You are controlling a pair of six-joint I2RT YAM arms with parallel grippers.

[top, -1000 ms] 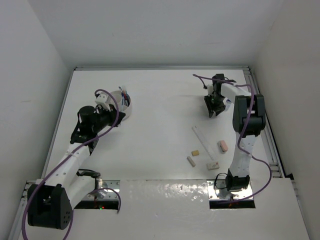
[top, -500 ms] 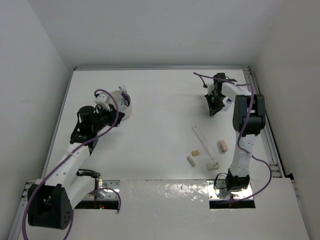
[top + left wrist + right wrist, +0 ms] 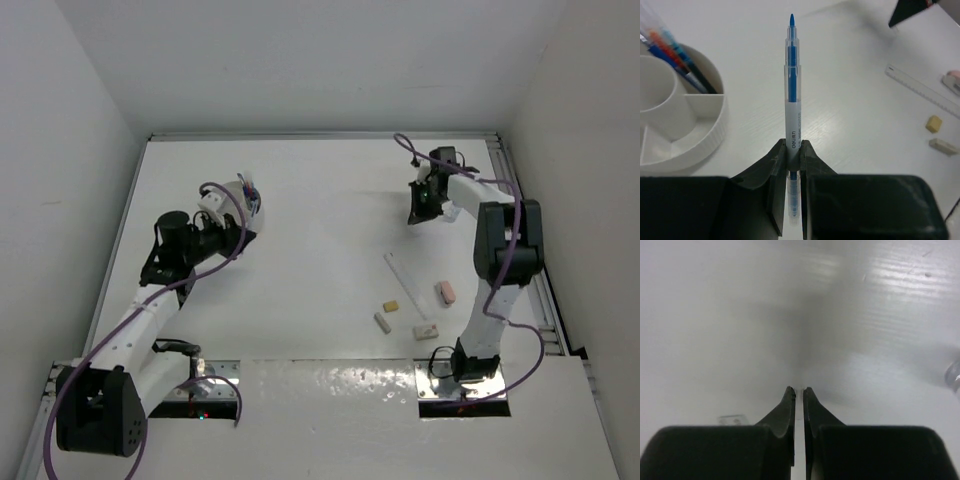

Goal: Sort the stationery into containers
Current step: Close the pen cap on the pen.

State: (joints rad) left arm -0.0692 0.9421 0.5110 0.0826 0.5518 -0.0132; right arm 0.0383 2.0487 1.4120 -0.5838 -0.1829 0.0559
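White table [image 3: 320,200] w/ ruler [image 3: 408,287], erasers [image 3: 391,305] mid-right; left hand [image 3: 791,154] grips blue pen [image 3: 791,90] beside tub [image 3: 707,127], right hand [image 3: 798,391] pinched closed.

Inspection: white matte table [image 3: 320,200], evenly lit. Plain white walls [image 3: 320,70] rise from the table's left, far and right edges. Metal rail [image 3: 320,135] borders those edges. Glossy reflective panel [image 3: 330,410] covers the table's near edge.

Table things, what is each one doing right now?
Left tool: shut on the blue pen.
Right tool: shut, holding a small clear piece.
Tub: upright, pens in one section.
Ruler: lying flat on the table.
Tan eraser: lying loose on the table.
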